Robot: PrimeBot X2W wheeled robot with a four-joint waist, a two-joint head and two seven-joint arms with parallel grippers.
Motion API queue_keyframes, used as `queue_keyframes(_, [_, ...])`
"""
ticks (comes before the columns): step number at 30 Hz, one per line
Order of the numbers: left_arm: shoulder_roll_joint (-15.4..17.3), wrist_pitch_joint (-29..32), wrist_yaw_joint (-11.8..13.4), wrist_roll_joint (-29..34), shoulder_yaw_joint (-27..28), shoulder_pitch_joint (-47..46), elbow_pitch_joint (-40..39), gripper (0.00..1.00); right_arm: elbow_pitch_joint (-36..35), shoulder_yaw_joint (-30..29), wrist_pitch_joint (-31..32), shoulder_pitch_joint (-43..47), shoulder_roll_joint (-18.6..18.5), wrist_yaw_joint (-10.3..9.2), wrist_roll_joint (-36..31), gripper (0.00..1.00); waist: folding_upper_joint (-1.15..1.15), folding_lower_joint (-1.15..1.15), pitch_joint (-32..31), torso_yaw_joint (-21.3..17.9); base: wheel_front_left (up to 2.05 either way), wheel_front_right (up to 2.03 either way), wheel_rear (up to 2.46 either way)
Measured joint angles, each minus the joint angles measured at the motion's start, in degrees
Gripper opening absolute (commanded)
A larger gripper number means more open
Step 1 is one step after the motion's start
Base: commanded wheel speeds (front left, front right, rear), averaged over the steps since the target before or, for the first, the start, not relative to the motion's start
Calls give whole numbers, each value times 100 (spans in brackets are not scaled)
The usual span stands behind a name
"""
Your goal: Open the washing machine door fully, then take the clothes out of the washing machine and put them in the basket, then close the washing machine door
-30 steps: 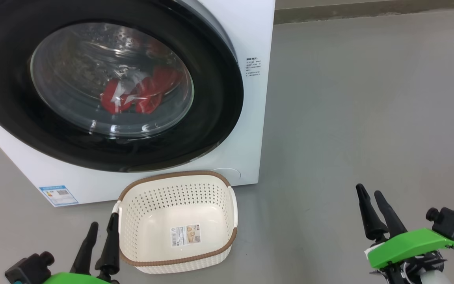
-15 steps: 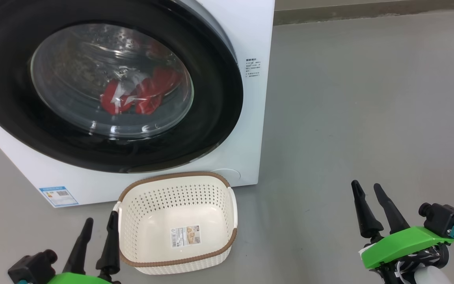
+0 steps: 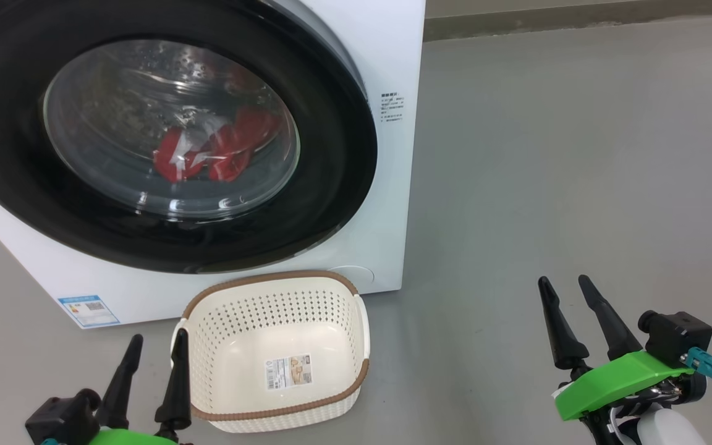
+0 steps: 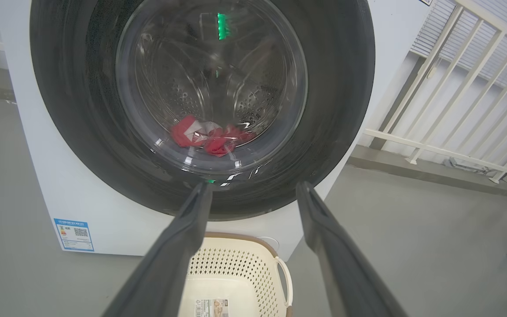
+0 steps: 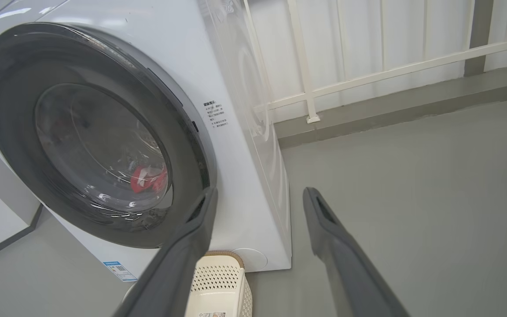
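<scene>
Washing machine door [image 3: 331,154] shut; basket [image 3: 272,281] before it, mouth up, handles [image 3: 365,327] left and right; left pincer [image 3: 158,337], right pincer [image 3: 563,280] wide, empty.

This looks like a bare laundry corner in a test or demo space rather than a furnished home. A white front-loading washing machine [image 3: 393,185] stands directly on a smooth grey poured floor [image 3: 578,154], with a blue QR-code label [image 3: 88,309] on its front. A cream plastic laundry basket [image 3: 269,275] sits before it. Behind runs a white metal railing [image 5: 390,75] on a low grey kerb [image 5: 390,112].
</scene>
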Motion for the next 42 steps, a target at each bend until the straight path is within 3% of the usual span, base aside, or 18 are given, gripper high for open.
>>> queue_keyframes(27, [-14, -434, -53, 1385, 64, -110, 254, 100, 93, 277, -433, -87, -124, 7, -1846, 100, 0, 0, -147, 39, 0, 0, 0])
queue_keyframes(41, [-14, -433, -54, 1390, 34, -110, 318, 100, 116, 296, -433, -87, -123, 8, -1907, 100, 0, 0, -125, 66, 0, 0, 0])
queue_keyframes(42, [-14, -433, -54, 1372, 30, -110, 318, 100, 118, 292, -434, -87, -123, 8, -1923, 76, 0, 0, -116, 70, 0, 0, 0])
